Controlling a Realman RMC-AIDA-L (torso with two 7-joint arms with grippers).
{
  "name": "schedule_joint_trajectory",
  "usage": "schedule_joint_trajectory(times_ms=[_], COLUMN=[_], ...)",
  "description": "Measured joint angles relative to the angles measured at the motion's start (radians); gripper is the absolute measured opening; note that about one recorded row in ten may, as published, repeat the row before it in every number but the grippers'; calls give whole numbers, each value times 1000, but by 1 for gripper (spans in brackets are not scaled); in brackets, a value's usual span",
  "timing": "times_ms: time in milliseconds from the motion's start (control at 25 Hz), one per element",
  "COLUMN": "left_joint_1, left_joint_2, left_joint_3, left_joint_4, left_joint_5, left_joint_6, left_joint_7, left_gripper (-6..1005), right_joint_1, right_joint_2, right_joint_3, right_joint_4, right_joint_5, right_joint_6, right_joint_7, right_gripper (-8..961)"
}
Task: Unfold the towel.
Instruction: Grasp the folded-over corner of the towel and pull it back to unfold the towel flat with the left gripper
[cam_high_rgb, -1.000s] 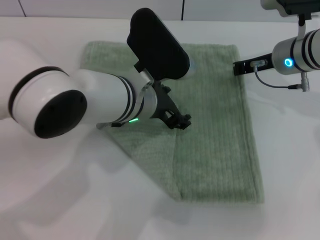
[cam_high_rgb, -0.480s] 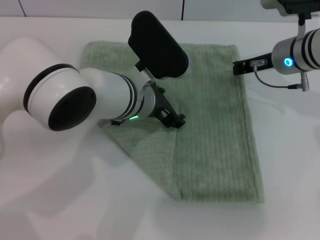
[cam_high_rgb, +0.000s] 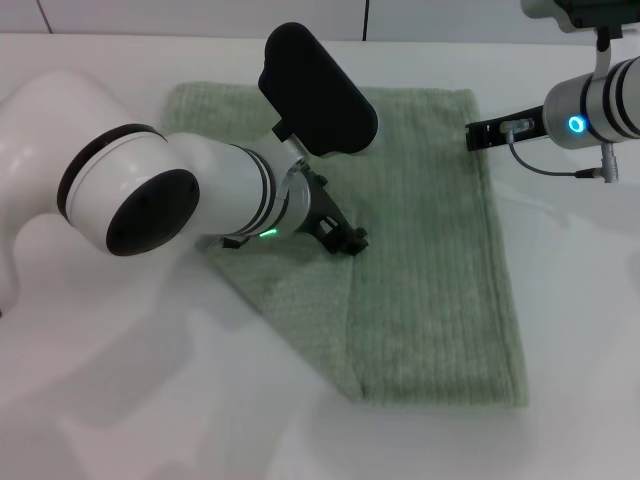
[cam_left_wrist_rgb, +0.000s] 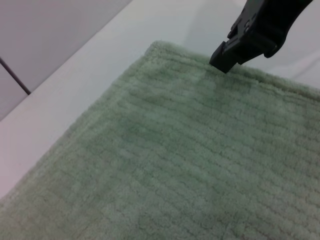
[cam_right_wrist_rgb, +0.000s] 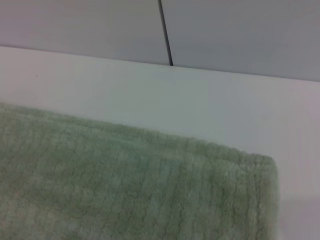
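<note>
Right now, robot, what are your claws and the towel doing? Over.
Left claw low on the towel, mid-cloth. Right claw at its far right corner. Towel flat on the white table, part folded. Nothing in the way.

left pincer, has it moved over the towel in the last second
Yes, a little. In the head view the left pincer has slid slightly toward the robot's left across the towel, whose edges have stayed put.

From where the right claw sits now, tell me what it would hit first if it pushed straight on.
Probably the towel: the right claw points at its far right corner, seemingly at the hem. Its height above the cloth is unclear, so it might skim over it.
</note>
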Motion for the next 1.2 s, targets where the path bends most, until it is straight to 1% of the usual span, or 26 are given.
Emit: schedule_joint_trajectory(times_ms=[640, 920, 1120, 1200], left_joint_1=[-10, -51, -48, -46], left_joint_2=[0, 0, 1, 3], left_joint_3=[6, 11, 12, 12], left_joint_4=[2, 21, -23, -43], left_joint_5=[0, -1, 8, 11], left_joint_6=[-18, -65, -81, -103], left_joint_7=[0, 6, 8, 11], left_gripper=[818, 818, 598, 529], right_joint_1=[0, 0, -1, -1], right_joint_2=[0, 0, 0, 0], right_joint_3=[0, 2, 7, 8], right_joint_4=[0, 0, 0, 0], right_joint_5=[-1, -1, -1, -1], right_joint_6=[0, 0, -2, -5], right_joint_7=[0, -2, -6, -6], right_gripper=[-1, -1, -1, -1])
